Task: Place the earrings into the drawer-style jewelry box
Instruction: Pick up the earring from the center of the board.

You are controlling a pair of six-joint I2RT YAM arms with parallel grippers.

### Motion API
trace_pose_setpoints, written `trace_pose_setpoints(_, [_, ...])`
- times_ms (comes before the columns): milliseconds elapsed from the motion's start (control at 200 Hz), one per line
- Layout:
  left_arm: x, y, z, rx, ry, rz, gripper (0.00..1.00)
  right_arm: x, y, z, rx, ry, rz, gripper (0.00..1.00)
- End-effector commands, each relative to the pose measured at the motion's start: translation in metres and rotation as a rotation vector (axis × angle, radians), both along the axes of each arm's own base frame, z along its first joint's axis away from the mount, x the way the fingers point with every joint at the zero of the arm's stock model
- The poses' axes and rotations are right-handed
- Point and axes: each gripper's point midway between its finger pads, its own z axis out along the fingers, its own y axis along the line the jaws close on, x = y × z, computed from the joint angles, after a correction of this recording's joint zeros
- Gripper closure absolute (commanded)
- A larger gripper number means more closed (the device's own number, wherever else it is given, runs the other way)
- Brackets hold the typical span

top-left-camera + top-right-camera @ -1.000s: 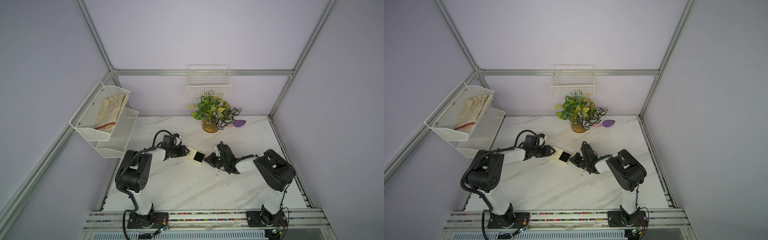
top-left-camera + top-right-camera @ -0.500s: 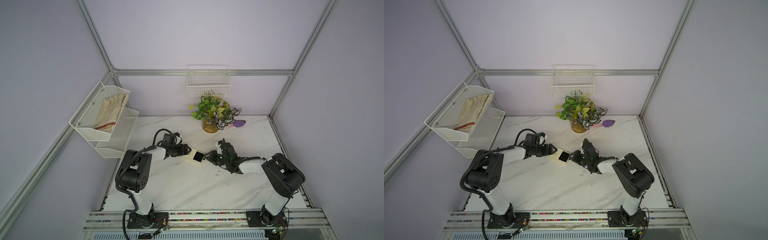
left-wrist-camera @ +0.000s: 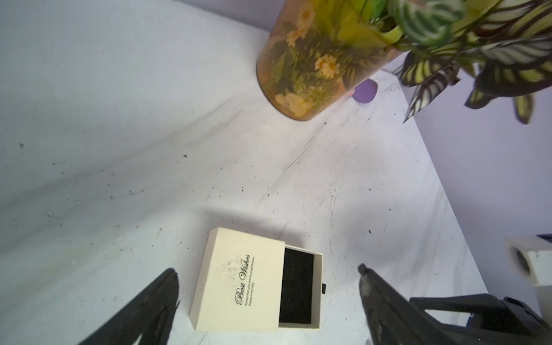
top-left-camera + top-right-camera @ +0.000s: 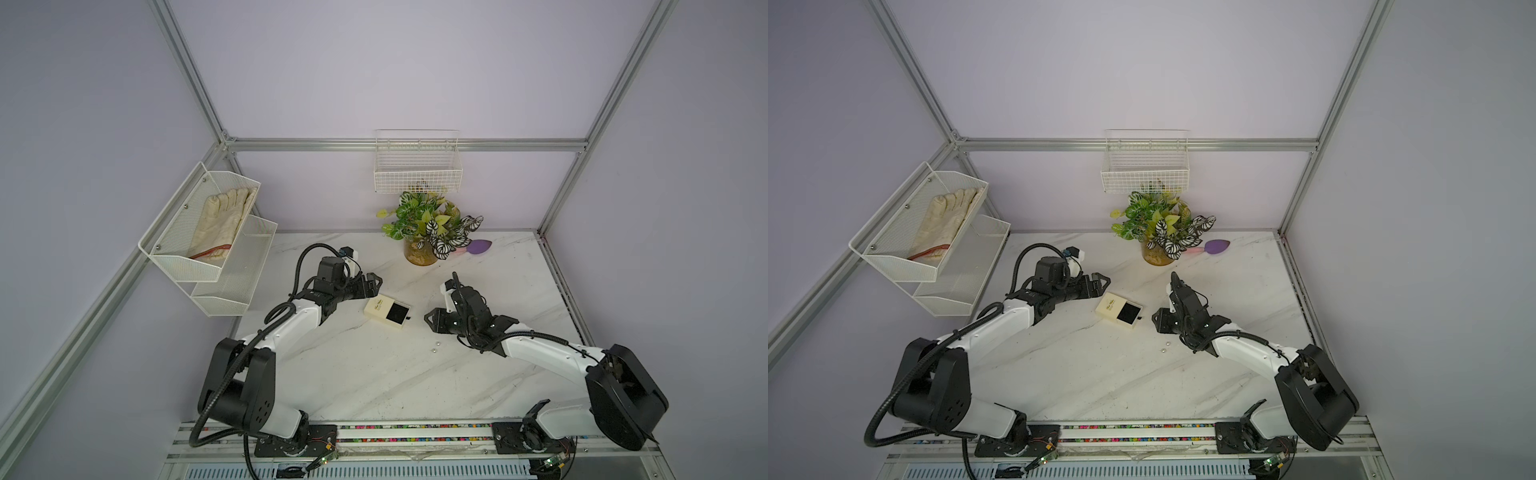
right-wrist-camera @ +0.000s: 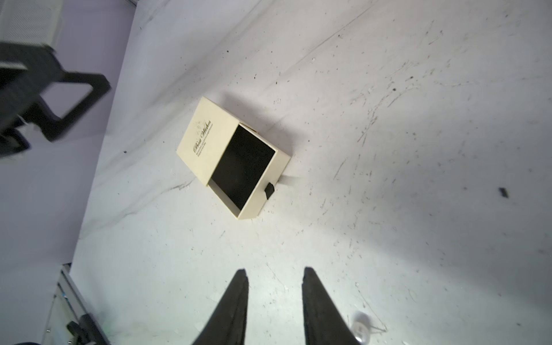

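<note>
Desk (image 4: 374,382) state: jewelry box (image 4: 379,308) with its tray out, both hands clear of it, earrings (image 4: 437,343) loose on the marble.
Left arm (image 4: 291,328) and right arm (image 4: 540,353) both reach toward mid-desk. Left hand (image 4: 376,286): jaws spread wide, gripping nothing, just beside the sleeve end of the box. In the left wrist view the box lies ahead of the parted fingers (image 3: 161,298), no contact seen. Right hand (image 4: 429,321): jaws parted by a narrower gap, gripping nothing, near the tray end but apart from it. Box lies flat between the hands. Cream sleeve printed "Best Wishes"; black-lined tray (image 4: 397,313) slid about halfway out toward the right hand, dark pull tab (image 5: 269,190) on its front edge. Both earrings lie close together on the bare desk, outside the box, beside the right arm's wrist.
</note>
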Motion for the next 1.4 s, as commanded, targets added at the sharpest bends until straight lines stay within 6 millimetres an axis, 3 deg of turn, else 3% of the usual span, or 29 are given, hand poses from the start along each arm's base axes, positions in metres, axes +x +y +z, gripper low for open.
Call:
trace_pose_setpoints(0, [-0.012, 0.001, 0.013, 0.073, -0.079, 0.029, 0.05, -0.033, -0.02, -0.031, -0.174, 0.076, 0.03, 0.66])
trace_pose_setpoints(155, [-0.014, -0.011, 0.02, 0.069, -0.104, 0.011, 0.06, -0.053, -0.021, -0.043, -0.251, 0.107, 0.016, 0.67])
trace_pose_setpoints(310, [-0.012, -0.017, 0.017, 0.057, -0.097, -0.005, 0.06, -0.059, -0.02, -0.047, -0.267, 0.106, 0.032, 0.67])
trace_pose_setpoints(515, [-0.012, -0.021, 0.009, 0.058, -0.079, -0.02, 0.06, -0.057, -0.014, -0.047, -0.262, 0.109, 0.053, 0.67])
trace_pose_setpoints(770, [-0.012, -0.022, 0.004, 0.063, -0.067, -0.026, 0.07, -0.055, -0.011, -0.061, -0.29, 0.136, 0.066, 0.67])
trace_pose_setpoints(1395, [-0.014, -0.023, 0.004, 0.071, -0.066, -0.041, 0.07, -0.047, -0.002, -0.077, -0.305, 0.143, 0.073, 0.61])
